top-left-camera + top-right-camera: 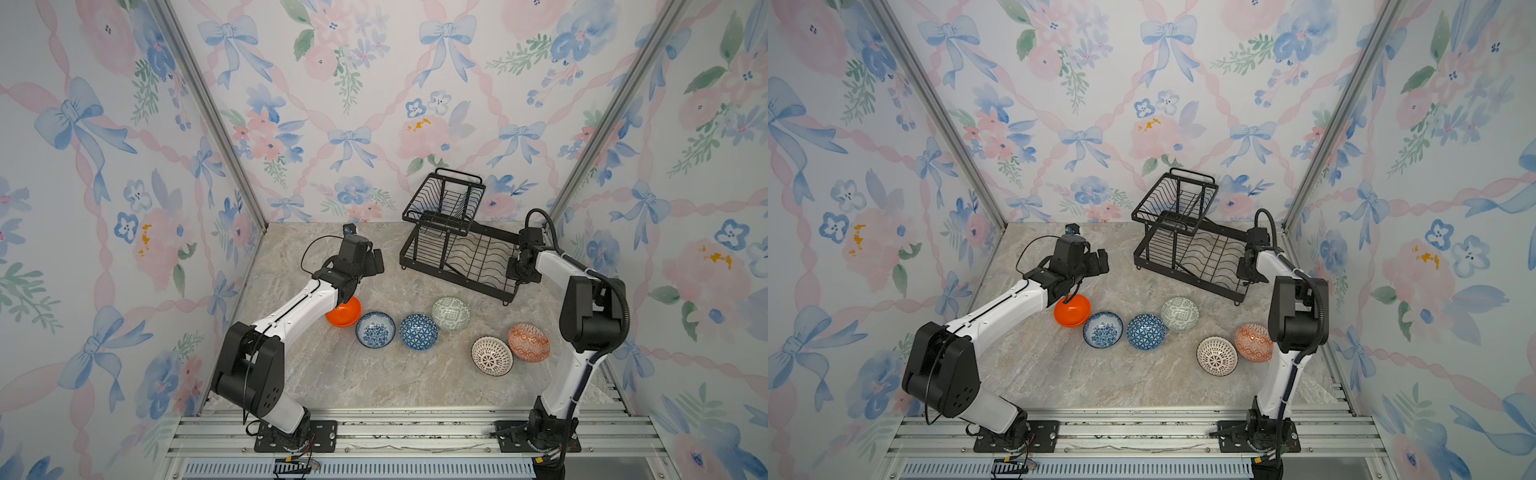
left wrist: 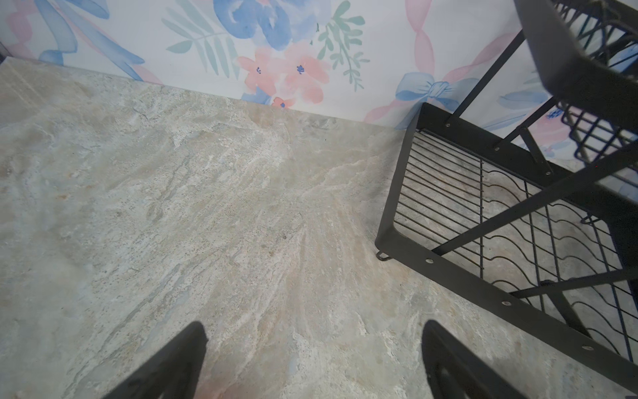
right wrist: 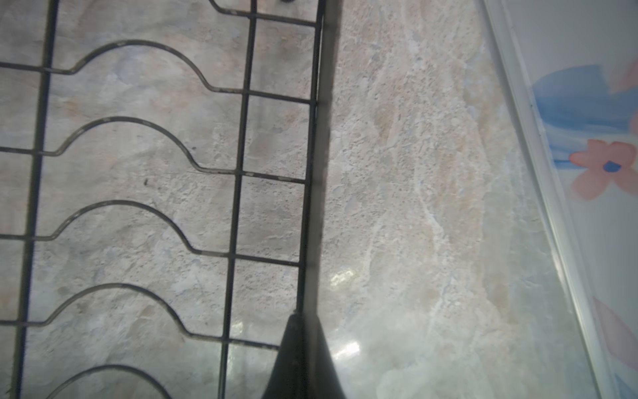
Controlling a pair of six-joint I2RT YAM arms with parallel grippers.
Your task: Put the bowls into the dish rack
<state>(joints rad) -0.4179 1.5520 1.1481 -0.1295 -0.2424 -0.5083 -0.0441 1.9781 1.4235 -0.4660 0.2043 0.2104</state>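
While I am looking down from both top views, the left gripper [image 1: 376, 262] is hovering above the bare marble surface [image 1: 374, 374], left of the dish rack [image 1: 455, 279]. Its jaws are spread wide with nothing between them. All six bowls are sitting on the surface in front of the rack, outside it. The plain orange bowl [image 1: 347, 313] is lying partly hidden under the left arm. To its right I am seeing the blue-floral bowl [image 1: 375, 329] and the blue triangle-patterned bowl [image 1: 418, 331], with the pale green bowl [image 1: 451, 313] a little farther back. The white lattice bowl [image 1: 491, 356] and the orange-red patterned bowl [image 1: 528, 343] are sitting rim against rim. The rack is standing at the back, angled. At its right end the right gripper [image 3: 300, 331] is pressing its jaws together on the lower tray's rim, pinching it.
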